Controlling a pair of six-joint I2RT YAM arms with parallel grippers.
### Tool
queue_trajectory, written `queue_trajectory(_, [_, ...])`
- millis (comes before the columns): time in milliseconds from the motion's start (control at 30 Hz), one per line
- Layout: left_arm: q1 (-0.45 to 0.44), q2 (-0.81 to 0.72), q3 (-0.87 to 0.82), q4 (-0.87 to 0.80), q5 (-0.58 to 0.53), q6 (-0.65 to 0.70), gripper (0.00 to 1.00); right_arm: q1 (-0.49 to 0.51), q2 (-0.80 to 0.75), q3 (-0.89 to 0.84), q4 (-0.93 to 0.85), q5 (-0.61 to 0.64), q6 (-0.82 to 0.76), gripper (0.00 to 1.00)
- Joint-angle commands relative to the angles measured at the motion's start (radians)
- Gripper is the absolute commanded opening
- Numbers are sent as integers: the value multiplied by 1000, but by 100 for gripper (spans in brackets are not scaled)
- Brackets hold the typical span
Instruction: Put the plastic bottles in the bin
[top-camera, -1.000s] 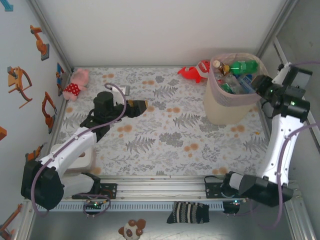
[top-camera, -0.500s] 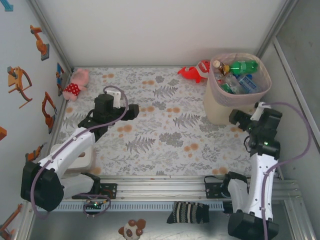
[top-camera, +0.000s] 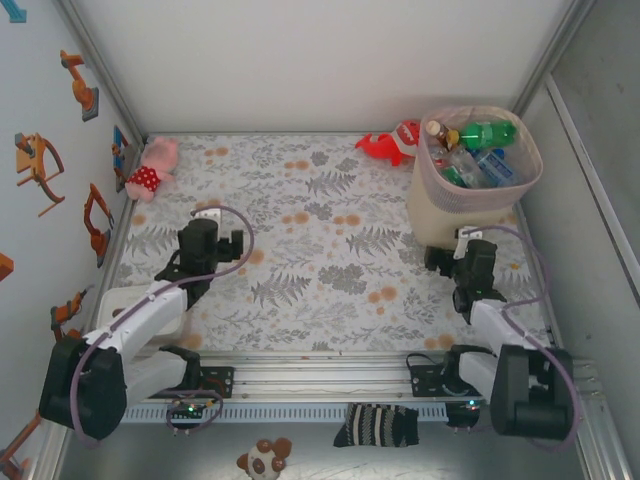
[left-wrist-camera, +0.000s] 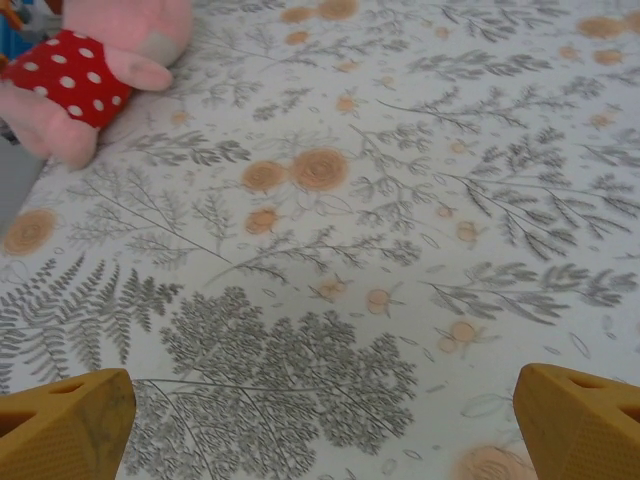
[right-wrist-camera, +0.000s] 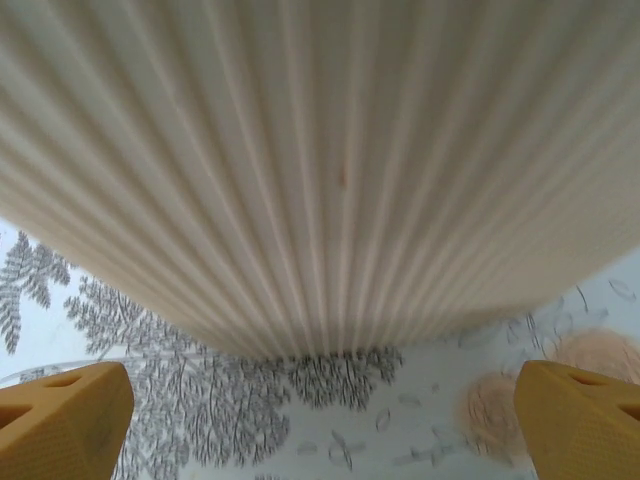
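The bin (top-camera: 432, 205), a cream ribbed tub with a pink bag over its rim, stands at the far right of the table. Inside it lie plastic bottles: a green one (top-camera: 487, 133), a brown-capped one (top-camera: 437, 130) and several clear ones with blue labels (top-camera: 482, 166). My right gripper (top-camera: 441, 258) sits low just in front of the bin, open and empty; the right wrist view has the bin's ribbed wall (right-wrist-camera: 320, 170) close ahead of the gripper (right-wrist-camera: 325, 425). My left gripper (top-camera: 233, 244) is open over bare floral cloth at the left (left-wrist-camera: 325, 430).
A pink plush toy (top-camera: 152, 168) (left-wrist-camera: 100, 60) lies at the far left corner. A red toy (top-camera: 390, 143) rests left of the bin. A striped sock (top-camera: 375, 425) lies below the table's front rail. Side walls close in left and right.
The right arm left the bin's right rim, swung down and back, and now sits low before the bin with its jaws opened. The left arm drew back toward its base and opened wider.
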Motion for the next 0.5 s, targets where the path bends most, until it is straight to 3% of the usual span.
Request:
queue_trajectory(0, [49, -7, -56, 216, 37, 63, 97, 12, 69, 4, 299, 6, -31, 97])
queue_trajectory(300, [226, 153, -186, 626, 288, 80, 97, 11, 316, 60, 477, -14, -18, 97])
queue_trajectory(467, [295, 265, -165, 710, 395, 66, 97, 12, 369, 67, 509, -12, -14, 97])
